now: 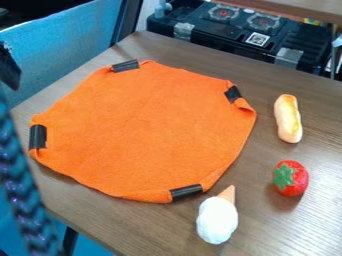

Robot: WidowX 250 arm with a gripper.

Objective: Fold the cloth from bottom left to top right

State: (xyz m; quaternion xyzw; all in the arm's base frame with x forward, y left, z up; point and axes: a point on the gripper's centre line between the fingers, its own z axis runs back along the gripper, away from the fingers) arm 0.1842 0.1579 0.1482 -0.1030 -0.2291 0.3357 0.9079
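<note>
Camera view: claw (pixel 9 69) at left edge, apart from cloth (pixel 143 132).

The black gripper (pixel 9 69) hangs at the view's left edge, partly cut off.

Right of my pincer (pixel 9 70), I see the orange cloth (pixel 143 132) lying open, with bread (pixel 288 119), strawberry (pixel 290 178) and ice cream (pixel 218 220) beyond.

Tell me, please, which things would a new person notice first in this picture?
First comes the big orange cloth, spread open on the wooden table, with a black strip at each of four corners. Next, the red toy strawberry at the right, below the bread roll. Near the cloth's lower right edge lies a white ice cream cone.
</note>
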